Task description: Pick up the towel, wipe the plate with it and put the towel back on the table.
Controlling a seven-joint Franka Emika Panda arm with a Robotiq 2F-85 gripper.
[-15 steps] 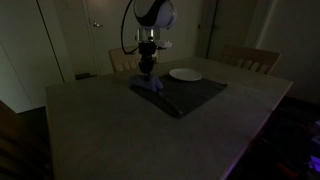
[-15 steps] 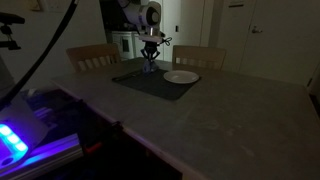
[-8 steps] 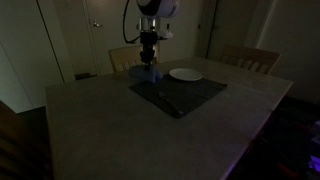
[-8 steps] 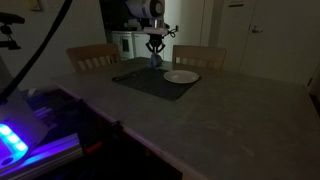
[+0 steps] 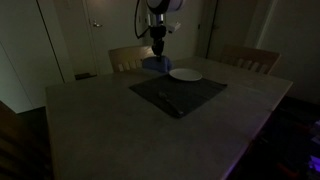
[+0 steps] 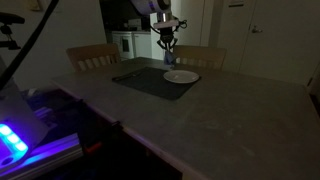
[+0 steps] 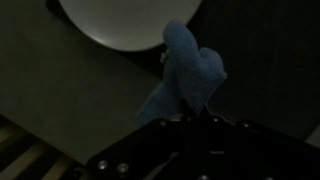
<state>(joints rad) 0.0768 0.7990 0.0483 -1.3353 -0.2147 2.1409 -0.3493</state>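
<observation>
Wrist view: gripper (image 7: 192,114) pinches the dangling towel (image 7: 188,70) near the plate (image 7: 120,22).

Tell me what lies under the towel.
The towel hangs from the shut gripper. Below it show the white plate's rim and a dark surface, mat or table unclear; the towel hides what lies straight beneath.

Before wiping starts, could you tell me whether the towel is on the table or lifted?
Lifted: the towel hangs bunched from the shut gripper, clear of the mat, near the plate.
</observation>
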